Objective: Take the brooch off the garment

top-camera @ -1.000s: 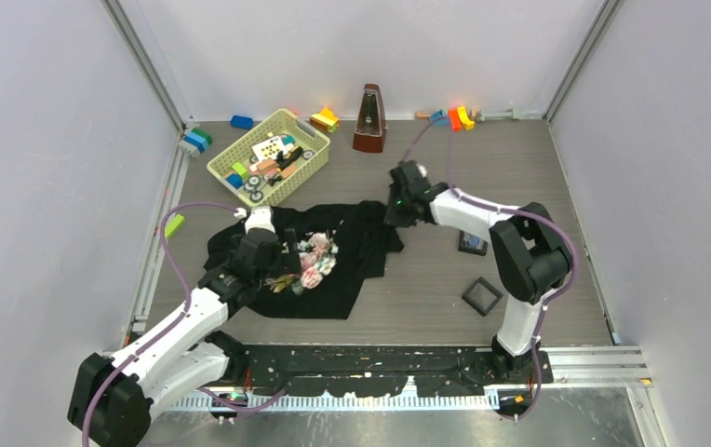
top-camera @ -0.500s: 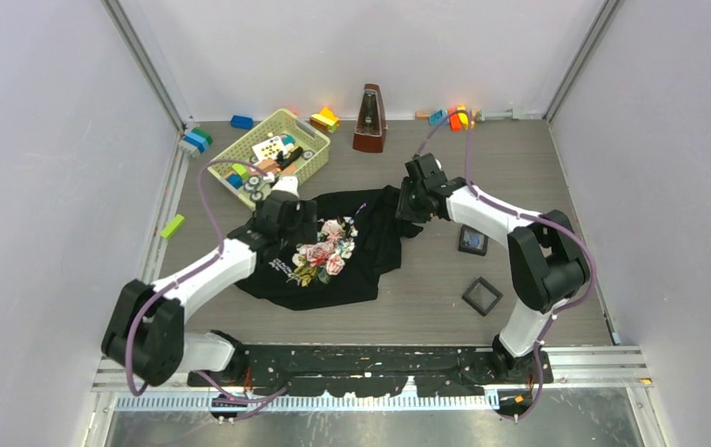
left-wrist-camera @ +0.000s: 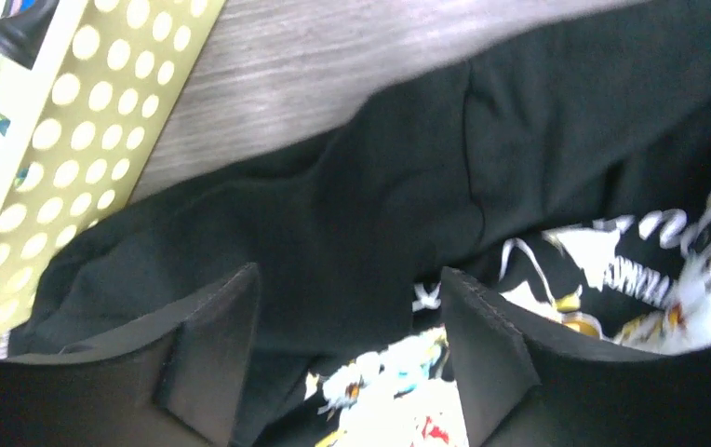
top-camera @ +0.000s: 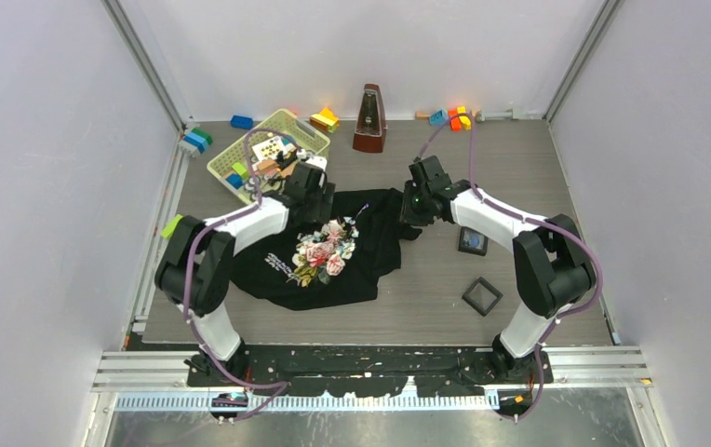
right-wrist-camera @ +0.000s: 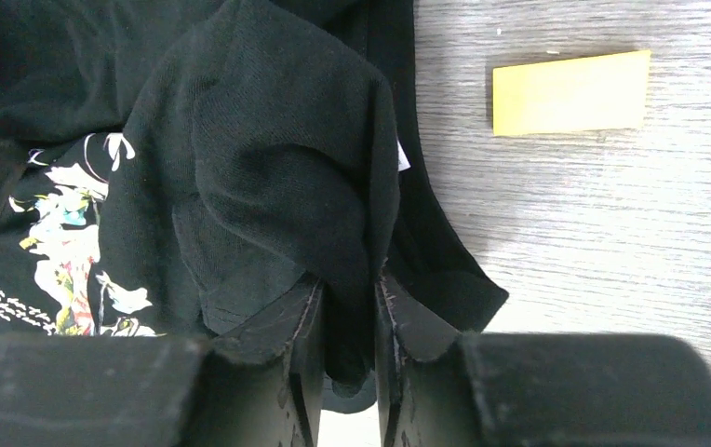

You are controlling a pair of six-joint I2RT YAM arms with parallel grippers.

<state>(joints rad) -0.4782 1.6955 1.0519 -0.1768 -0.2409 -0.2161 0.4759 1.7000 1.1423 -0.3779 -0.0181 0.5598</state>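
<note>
The garment [top-camera: 333,270], a black T-shirt with a rose print and white script, lies crumpled on the table's middle. My right gripper [right-wrist-camera: 347,289] is shut on a raised fold of black cloth at the shirt's right edge [top-camera: 406,209]. My left gripper [left-wrist-camera: 350,279] hovers open over the shirt's far left edge [top-camera: 319,197], next to the basket, with cloth and print showing below its fingers. A tiny light-blue speck [right-wrist-camera: 74,216] sits in the floral print. I cannot tell whether it is the brooch.
A yellow-green perforated basket [top-camera: 224,160] of toys stands just beyond the left gripper. A metronome [top-camera: 368,119] and coloured blocks [top-camera: 456,117] line the back. Two small black square boxes [top-camera: 472,242] [top-camera: 482,296] lie right of the shirt. A yellow block [right-wrist-camera: 570,91] lies on the wood.
My left arm has swung from the shirt's near left side to its far left edge by the basket, its jaws narrowing a little. The right gripper has pulled the fold slightly rightward, spreading the shirt.
</note>
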